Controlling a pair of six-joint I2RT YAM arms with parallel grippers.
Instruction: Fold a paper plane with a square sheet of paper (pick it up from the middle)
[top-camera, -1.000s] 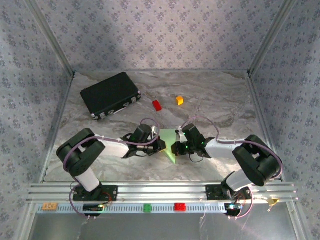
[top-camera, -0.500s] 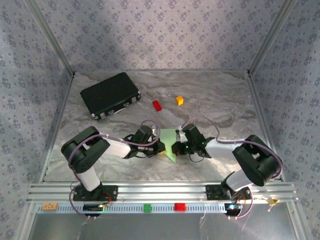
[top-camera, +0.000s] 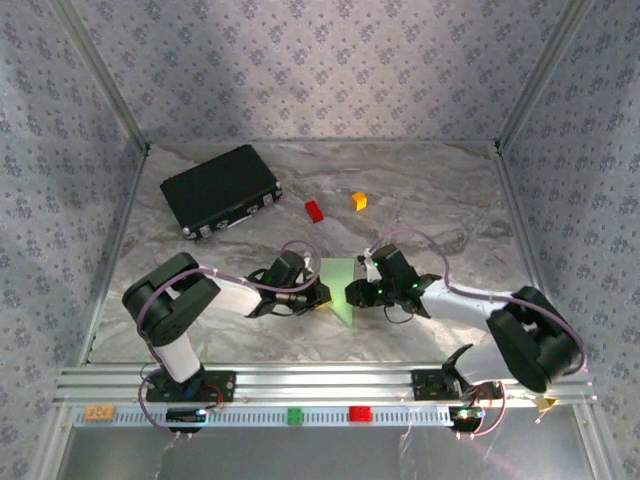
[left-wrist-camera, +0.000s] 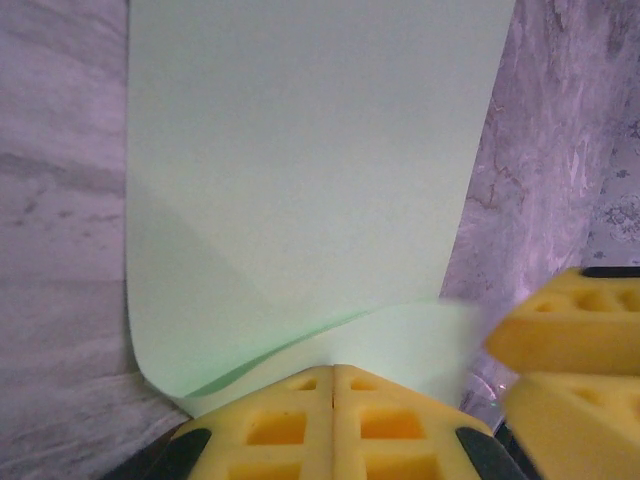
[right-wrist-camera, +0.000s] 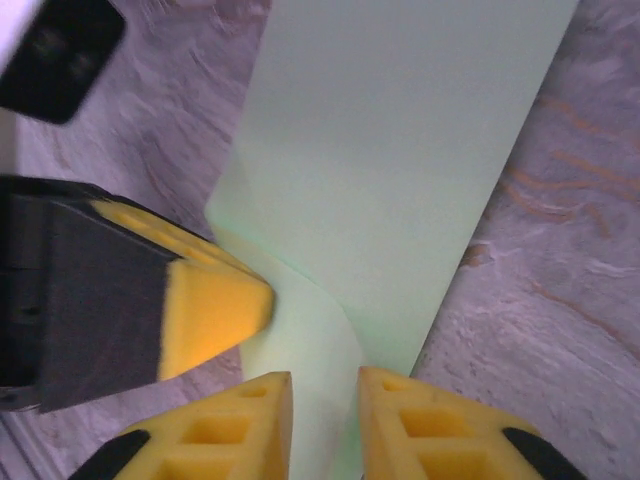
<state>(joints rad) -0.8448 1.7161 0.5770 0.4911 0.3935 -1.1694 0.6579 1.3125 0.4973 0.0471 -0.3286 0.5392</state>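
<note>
- The walls (top-camera: 320, 70), papered in a small grey pattern, close in the back and both sides of the workspace.
- The table (top-camera: 450, 200) has a grey marbled top, and an aluminium rail (top-camera: 320, 385) runs along its near edge.
- The black case (top-camera: 222, 190) lies flat and shut at the far left of the table, set at an angle. What it holds cannot be seen.
- The left arm (top-camera: 225, 292) lies low over the table, its forearm reaching right toward the middle. The right arm (top-camera: 470, 303) mirrors it and reaches left, so the two wrists nearly meet.
- The sheet of paper (top-camera: 338, 285), pale green, lies on the table between the two wrists, wide at its far end and narrowing to a point toward the rail. In the left wrist view, the sheet of paper (left-wrist-camera: 310, 180) curls up off the marble at its near end.
- The left gripper (left-wrist-camera: 335, 385) has its yellow fingers pressed together on that lifted edge.
- The right gripper (right-wrist-camera: 325, 385) has its jaws a little apart, with the paper's edge running into the gap between them.
- A red block (top-camera: 314, 210) and an orange block (top-camera: 359, 200) sit near each other beyond the paper, to the right of the case.
</note>
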